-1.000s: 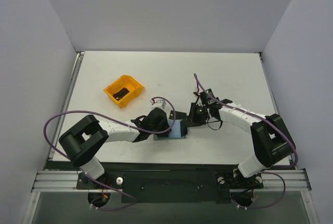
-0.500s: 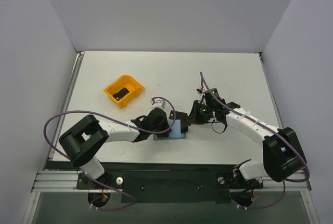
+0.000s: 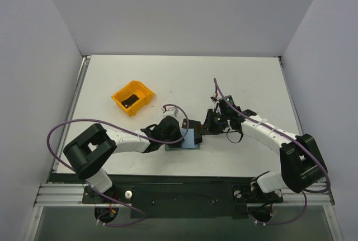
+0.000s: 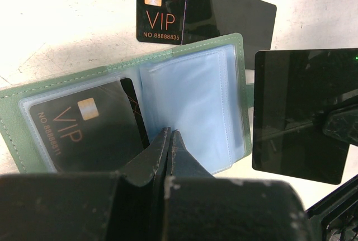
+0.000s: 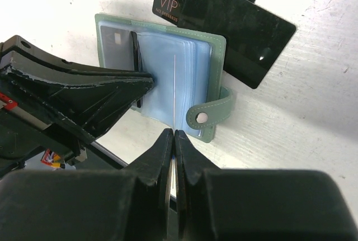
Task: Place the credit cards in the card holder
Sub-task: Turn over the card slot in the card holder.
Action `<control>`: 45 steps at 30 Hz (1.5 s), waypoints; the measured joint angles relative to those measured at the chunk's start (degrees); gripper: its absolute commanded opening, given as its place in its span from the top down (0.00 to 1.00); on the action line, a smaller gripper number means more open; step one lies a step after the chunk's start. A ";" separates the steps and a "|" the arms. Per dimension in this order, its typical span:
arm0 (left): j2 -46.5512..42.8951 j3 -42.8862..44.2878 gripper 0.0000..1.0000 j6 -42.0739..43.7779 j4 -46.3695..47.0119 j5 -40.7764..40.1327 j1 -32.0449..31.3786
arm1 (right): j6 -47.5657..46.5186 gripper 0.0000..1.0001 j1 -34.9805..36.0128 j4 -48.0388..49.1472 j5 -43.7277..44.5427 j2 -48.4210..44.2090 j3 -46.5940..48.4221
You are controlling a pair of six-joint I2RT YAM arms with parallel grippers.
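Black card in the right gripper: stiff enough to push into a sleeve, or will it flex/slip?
Probably stiff: the black card looks flat with the right gripper pinching one edge only. Its glossy face may let it slip under push load. The card holder's clear sleeves look floppy, so they may buckle first.

We see the sage-green card holder (image 4: 196,95) lying open, blue sleeves up, against the left gripper's (image 4: 169,135) closed tips. One pocketed card (image 4: 84,129) fills its left sleeve, two overlapping loose cards (image 4: 162,17) lie just beyond, and a black held card (image 4: 296,112) is pinched in the right gripper (image 5: 170,136).
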 measured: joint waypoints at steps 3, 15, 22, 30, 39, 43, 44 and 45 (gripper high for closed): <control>0.00 0.00 1.00 0.00 0.00 0.00 0.00 | 0.00 1.00 0.00 0.42 -0.20 0.76 0.00; 0.00 0.00 1.00 0.00 0.00 0.00 0.00 | 0.00 1.00 0.17 1.95 -0.39 2.78 -0.33; 0.00 0.00 1.00 0.00 0.00 0.00 0.00 | -0.04 1.00 0.55 2.51 -0.37 3.91 -0.39; 0.00 0.00 1.00 0.00 -0.02 0.00 0.02 | -0.26 1.00 0.87 2.51 -0.28 4.44 -0.39; 0.00 0.00 1.00 0.00 -0.02 0.02 0.04 | -1.14 1.00 1.55 2.51 0.11 4.70 -0.39; 0.00 0.00 1.00 0.00 -0.02 0.02 0.04 | -1.16 1.00 1.64 2.54 0.09 5.90 -0.39; 0.00 0.00 1.00 0.00 -0.04 0.02 0.04 | -1.14 1.00 1.66 2.64 0.07 6.19 -0.39; 0.00 0.00 1.00 0.00 -0.07 0.04 0.04 | -1.09 1.00 1.70 2.89 0.07 6.43 -0.39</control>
